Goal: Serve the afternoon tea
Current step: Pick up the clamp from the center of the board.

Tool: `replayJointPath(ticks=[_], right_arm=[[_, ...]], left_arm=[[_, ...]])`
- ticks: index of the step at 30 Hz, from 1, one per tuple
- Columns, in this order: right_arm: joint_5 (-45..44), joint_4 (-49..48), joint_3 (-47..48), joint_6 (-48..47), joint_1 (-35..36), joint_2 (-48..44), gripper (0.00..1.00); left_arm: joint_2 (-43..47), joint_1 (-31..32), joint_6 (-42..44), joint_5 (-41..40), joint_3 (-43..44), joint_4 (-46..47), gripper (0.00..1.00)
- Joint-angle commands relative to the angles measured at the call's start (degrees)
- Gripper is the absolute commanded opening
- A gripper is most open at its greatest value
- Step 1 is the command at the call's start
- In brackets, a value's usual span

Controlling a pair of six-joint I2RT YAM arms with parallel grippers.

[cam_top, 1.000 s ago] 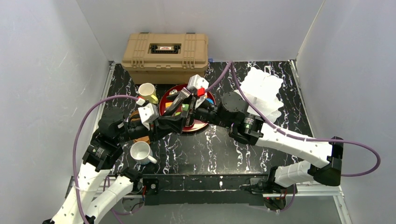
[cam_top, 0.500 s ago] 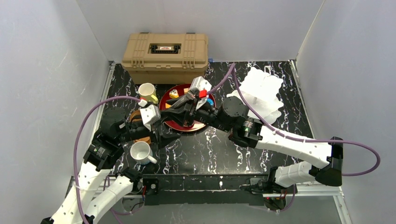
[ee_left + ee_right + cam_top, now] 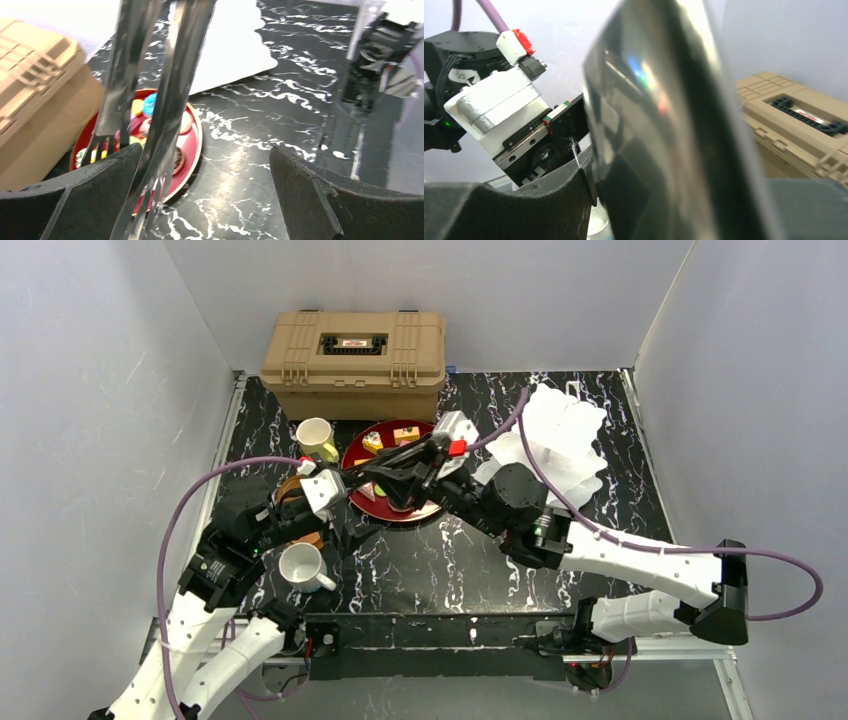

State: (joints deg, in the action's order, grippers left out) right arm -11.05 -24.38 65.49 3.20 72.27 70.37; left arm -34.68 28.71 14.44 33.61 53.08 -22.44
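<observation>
Metal tongs (image 3: 388,470) with forked tips hang over the toy cakes (image 3: 385,440) on the dark-red tray. My right gripper (image 3: 415,468) is shut on the tongs, whose shiny blade (image 3: 659,125) fills the right wrist view beside one finger (image 3: 524,200). My left gripper (image 3: 205,155) stands wide open. The tongs (image 3: 165,90) pass close by its left finger, and its right finger is well apart from them. The white scalloped stand (image 3: 560,435) is at the back right. A pale-yellow mug (image 3: 316,437) and a white mug (image 3: 302,565) stand on the left. Brown saucers (image 3: 290,490) are partly hidden under the left arm.
The dark-red tray (image 3: 349,462) lies mid-table, its rim (image 3: 197,145) just ahead of the left fingers. A tan plastic case (image 3: 353,350) stands against the back wall. The right arm reaches over the tray. Grey walls close in left, right and behind.
My left gripper has opened. My right gripper has shut on the tongs and shifted right with them.
</observation>
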Motion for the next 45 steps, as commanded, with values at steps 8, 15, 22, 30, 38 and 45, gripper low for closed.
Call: replayJointPath(ticks=[8, 15, 22, 30, 38, 45], right_arm=[[-7.65, 0.52, -0.92, 1.18, -1.17, -7.24, 0.34], [-9.58, 4.39, 1.3, 3.42, -1.17, -6.74, 0.32], [-18.32, 8.17, 6.2, 9.72, -1.12, 0.7, 0.34], [-23.38, 9.3, 9.49, 14.46, -0.48, 5.22, 0.33], [-23.31, 8.39, 9.51, 14.99, 0.13, 6.5, 0.35], [-24.31, 7.46, 7.18, 15.89, 0.24, 5.71, 0.41]], left_arm=[[0.36, -1.61, 5.06, -19.58, 0.19, -1.21, 0.98], [3.5, -1.61, 10.4, -20.28, -3.09, 5.75, 0.98], [1.63, -1.51, 23.97, 1.5, -3.61, 13.3, 0.98], [-5.88, -0.17, 26.59, -5.24, -3.48, 19.84, 0.98], [-11.0, 0.49, 22.3, -7.71, -1.77, 19.89, 0.85], [-12.31, 0.72, 19.13, -6.25, -1.07, 21.12, 0.12]])
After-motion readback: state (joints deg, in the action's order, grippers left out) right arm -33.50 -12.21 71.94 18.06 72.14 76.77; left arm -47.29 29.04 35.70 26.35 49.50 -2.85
